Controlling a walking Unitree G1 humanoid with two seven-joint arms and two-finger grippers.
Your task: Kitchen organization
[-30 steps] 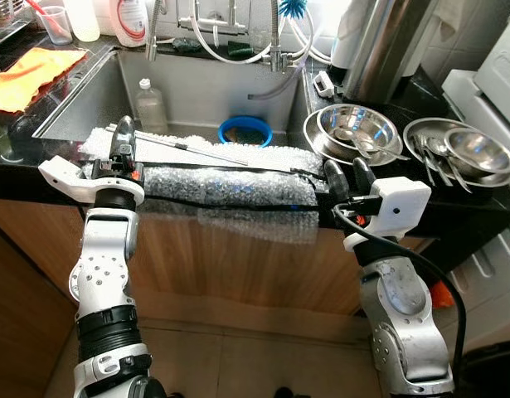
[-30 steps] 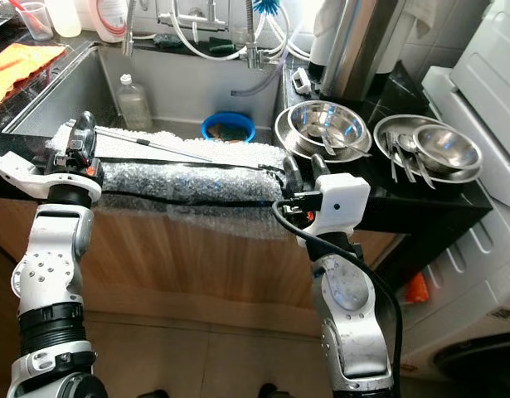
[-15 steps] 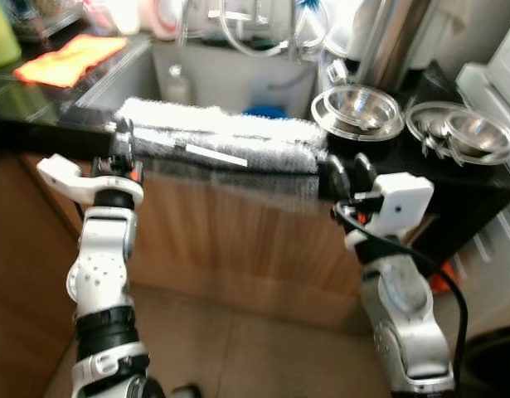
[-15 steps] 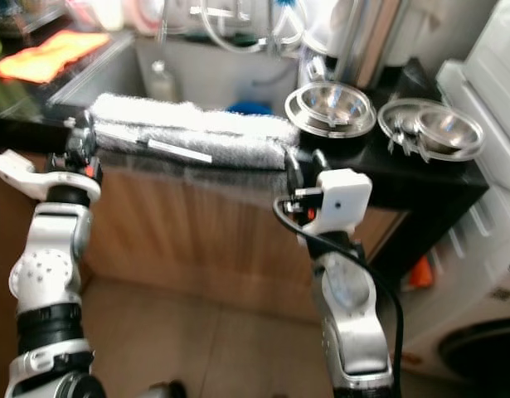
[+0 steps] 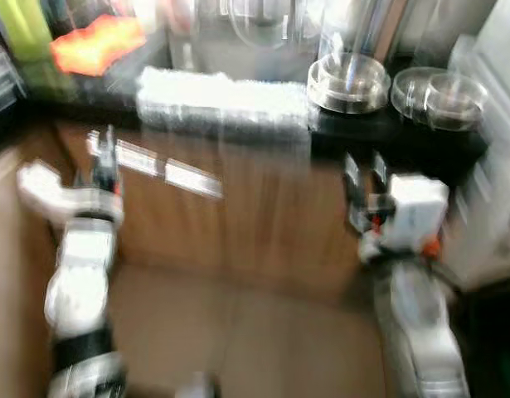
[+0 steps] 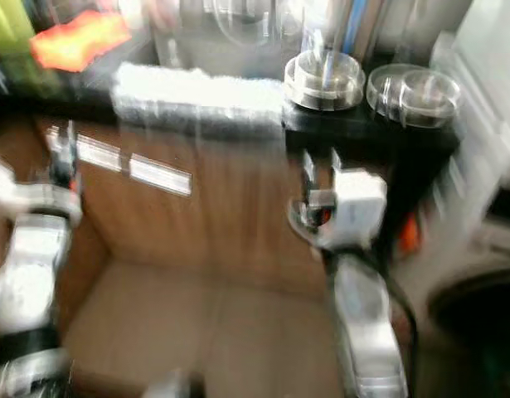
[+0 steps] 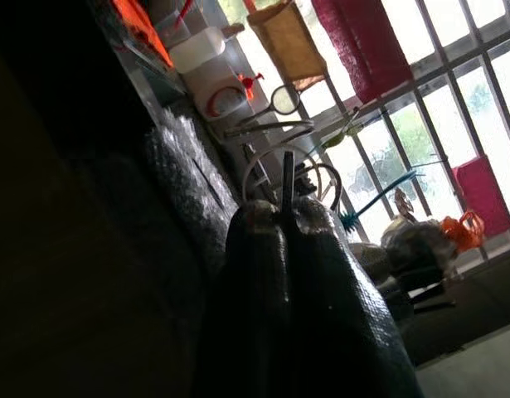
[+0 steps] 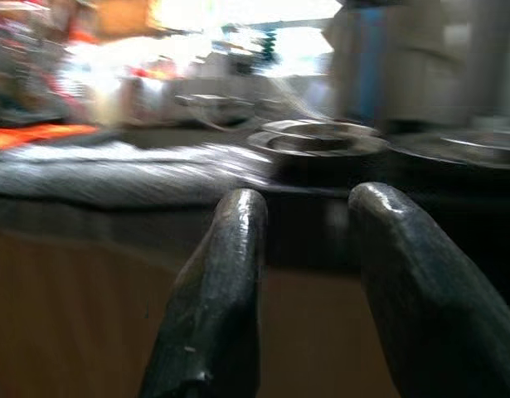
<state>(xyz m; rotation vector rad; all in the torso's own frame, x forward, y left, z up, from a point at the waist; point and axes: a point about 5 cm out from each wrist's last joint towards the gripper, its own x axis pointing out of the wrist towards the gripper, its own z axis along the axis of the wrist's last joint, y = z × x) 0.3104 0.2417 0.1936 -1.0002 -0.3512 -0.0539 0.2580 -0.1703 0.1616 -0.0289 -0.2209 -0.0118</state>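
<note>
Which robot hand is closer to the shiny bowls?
Right. The right gripper hangs just below the counter edge under the steel bowls; the left gripper is far across, by the bubble wrap's other end.

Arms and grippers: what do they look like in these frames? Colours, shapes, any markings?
Both arms are silver-grey, jointed, with rounded segments; the left arm has a black band low down. Each wrist carries a white housing, boxy on the right arm, with small red-orange accents. The right gripper has two long, rounded black fingers; the left gripper has the same, dark and finely textured. Head views are blurred.
</note>
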